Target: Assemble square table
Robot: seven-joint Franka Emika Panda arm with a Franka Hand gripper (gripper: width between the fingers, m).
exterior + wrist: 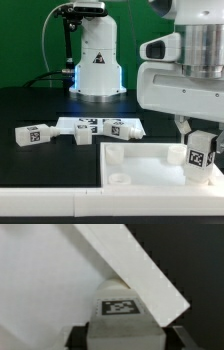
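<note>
The square table top (150, 168) lies at the front, white with a raised rim and round corner sockets. My gripper (197, 140) is shut on a stubby white tagged leg (198, 153) and holds it upright at the top's corner on the exterior view's right. In the wrist view the gripper (125, 339) grips the leg (120, 307) from both sides, and the leg's far end meets the inside of the top's rim (140, 274). I cannot tell whether it is seated in the socket. Loose legs (32, 136) (122, 129) lie behind the top.
The marker board (80, 122) lies flat behind the table top, with another leg (88, 136) by its edge. A long plain white rail (50, 205) runs along the front. The robot base (97, 60) stands at the back.
</note>
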